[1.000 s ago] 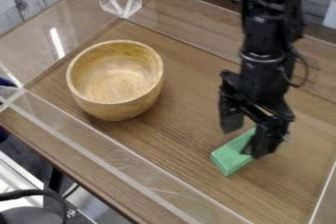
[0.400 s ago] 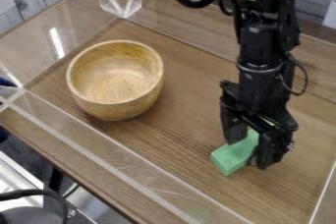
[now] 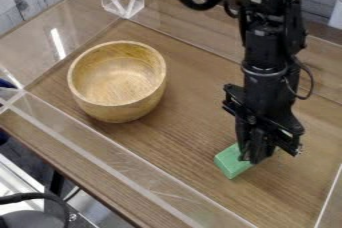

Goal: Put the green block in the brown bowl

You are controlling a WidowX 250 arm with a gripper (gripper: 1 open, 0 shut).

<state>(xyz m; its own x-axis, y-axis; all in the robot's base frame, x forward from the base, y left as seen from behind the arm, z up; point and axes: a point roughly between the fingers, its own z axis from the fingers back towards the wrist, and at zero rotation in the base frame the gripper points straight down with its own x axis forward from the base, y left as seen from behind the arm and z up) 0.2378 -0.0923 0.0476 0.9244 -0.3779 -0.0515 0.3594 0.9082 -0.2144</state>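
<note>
From where I stand, the single view looks steeply down across the table from above its near side, close enough that the brown bowl (image 3: 118, 103) sits left of centre, with the arm (image 3: 267, 47) to its right.

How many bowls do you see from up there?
1: the brown bowl, left of the tool in the picture. The arm could hide something behind it, but no second bowl shows.
</note>
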